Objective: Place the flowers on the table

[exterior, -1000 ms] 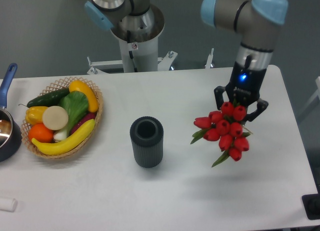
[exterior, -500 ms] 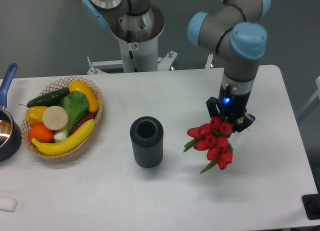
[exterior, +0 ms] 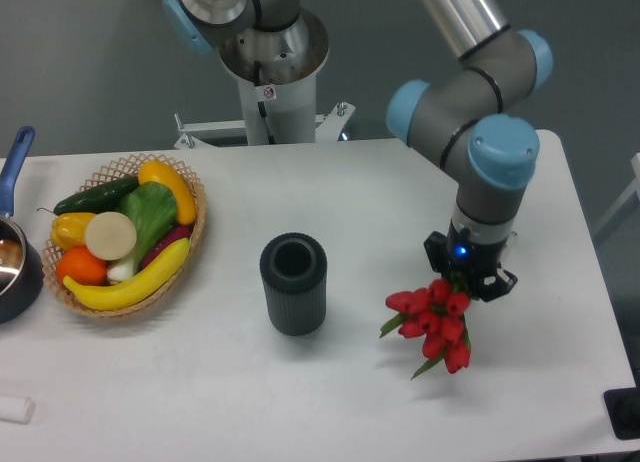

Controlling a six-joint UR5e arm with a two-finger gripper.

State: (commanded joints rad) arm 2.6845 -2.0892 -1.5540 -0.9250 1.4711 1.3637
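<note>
Red flowers [exterior: 433, 323] hang just below the tool [exterior: 468, 280], seemingly gripped.

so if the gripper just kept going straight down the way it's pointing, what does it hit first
The gripper points down at the table and is shut on the flowers, which hang below it. The tulip buds would likely touch the tabletop first; nothing else appears to lie under them, though height is hard to judge from this view.
</note>
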